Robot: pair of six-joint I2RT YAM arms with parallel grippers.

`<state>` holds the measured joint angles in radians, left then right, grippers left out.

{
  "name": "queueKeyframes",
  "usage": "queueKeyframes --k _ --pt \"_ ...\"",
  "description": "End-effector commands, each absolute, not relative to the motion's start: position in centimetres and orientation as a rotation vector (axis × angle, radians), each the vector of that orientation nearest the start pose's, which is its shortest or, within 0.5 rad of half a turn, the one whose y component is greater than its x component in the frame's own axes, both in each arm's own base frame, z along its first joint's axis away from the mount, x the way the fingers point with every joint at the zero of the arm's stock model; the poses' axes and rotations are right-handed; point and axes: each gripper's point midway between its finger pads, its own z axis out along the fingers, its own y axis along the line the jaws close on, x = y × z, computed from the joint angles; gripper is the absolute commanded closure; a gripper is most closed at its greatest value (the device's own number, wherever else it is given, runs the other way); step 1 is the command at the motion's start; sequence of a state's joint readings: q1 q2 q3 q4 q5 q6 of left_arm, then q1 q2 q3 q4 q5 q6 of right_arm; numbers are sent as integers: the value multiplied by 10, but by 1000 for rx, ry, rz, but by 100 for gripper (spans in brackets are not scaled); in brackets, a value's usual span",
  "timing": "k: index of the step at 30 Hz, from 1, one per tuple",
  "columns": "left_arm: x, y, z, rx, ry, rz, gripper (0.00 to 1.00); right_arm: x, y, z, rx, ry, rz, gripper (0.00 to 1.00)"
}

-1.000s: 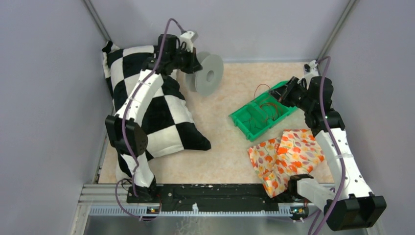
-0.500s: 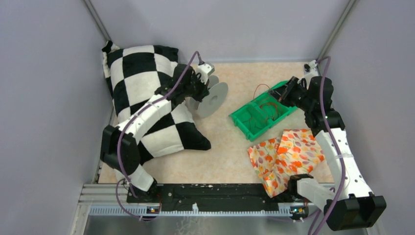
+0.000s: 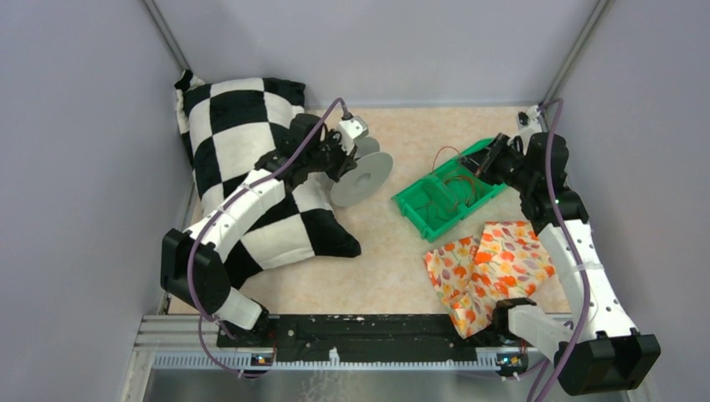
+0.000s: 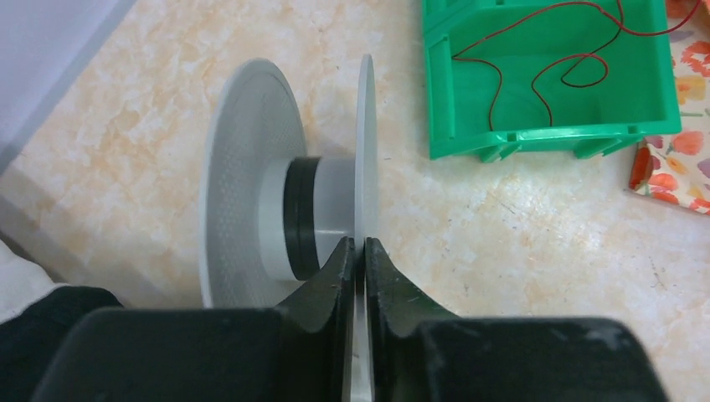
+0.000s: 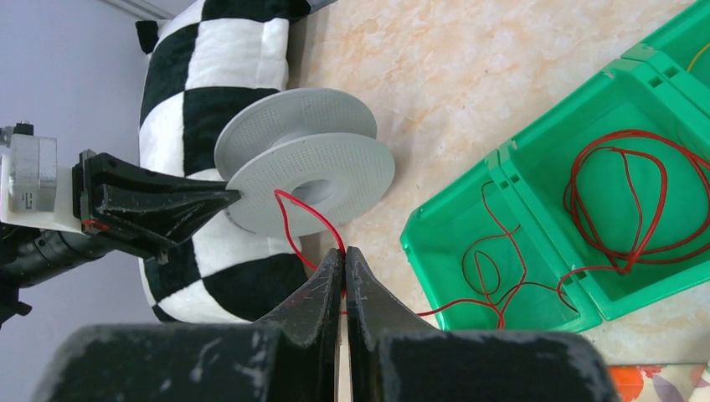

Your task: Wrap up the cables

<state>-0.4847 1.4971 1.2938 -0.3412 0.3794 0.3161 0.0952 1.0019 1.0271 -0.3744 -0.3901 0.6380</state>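
Left gripper (image 4: 358,248): fingers nearly closed, pinching the rim of one flange of the grey spool (image 4: 243,193), one finger on each face of the thin disc. In the top view the spool (image 3: 362,176) sits tilted, axis roughly level, just beside the edge of the checkered pillow (image 3: 234,126), over which the left arm reaches. Whether the spool rests on the table (image 3: 385,260) or is held clear of it cannot be determined. Right gripper (image 5: 343,255): fingers fully closed, with a red cable (image 5: 311,211) caught between the tips. This strand arcs up from the tips in a small loop in front of the near flange, and a further length trails back towards the green bin (image 5: 511,167). Whether the loop touches the spool cannot be determined. The remaining cables (image 5: 578,205) lie in the bin as loose red coils, a larger coil in one compartment and smaller loops in the adjoining one. The bin stands on the table to the right of the spool, apart from it, with the right gripper (image 3: 488,159) over its far end. A floral cloth (image 3: 490,264) lies on the table just beside the bin, on the side towards the arm bases.
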Motion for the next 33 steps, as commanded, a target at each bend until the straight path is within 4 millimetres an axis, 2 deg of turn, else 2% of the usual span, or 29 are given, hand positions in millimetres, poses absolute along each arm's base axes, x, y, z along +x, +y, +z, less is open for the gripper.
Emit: queueKeyframes --k 1,5,8,11,14,16,18,23,28,33 --pt "376 -262 272 1025 1714 -507 79 310 120 307 242 1921 864 100" --pt "374 -262 279 1029 1702 -508 57 309 119 306 245 1922 859 100" --pt "371 -262 287 1032 1694 -518 47 309 119 307 243 1920 861 100" --pt "366 -265 301 1034 1679 -547 44 310 121 308 234 1917 868 100" --pt "364 -265 325 1009 1637 -551 43 310 124 310 216 1921 888 100" --pt "361 -264 340 983 1611 -561 36 308 131 312 177 1919 926 100" --pt "352 -268 354 987 1589 -610 31 305 142 318 134 1896 994 100" --pt "333 -275 379 937 1596 -749 29 296 186 326 21 1883 1074 100" --pt "315 -277 368 837 1721 -909 28 302 225 328 32 1848 1256 100" --pt "304 -268 361 752 1769 -986 25 315 245 323 57 1853 1326 100"
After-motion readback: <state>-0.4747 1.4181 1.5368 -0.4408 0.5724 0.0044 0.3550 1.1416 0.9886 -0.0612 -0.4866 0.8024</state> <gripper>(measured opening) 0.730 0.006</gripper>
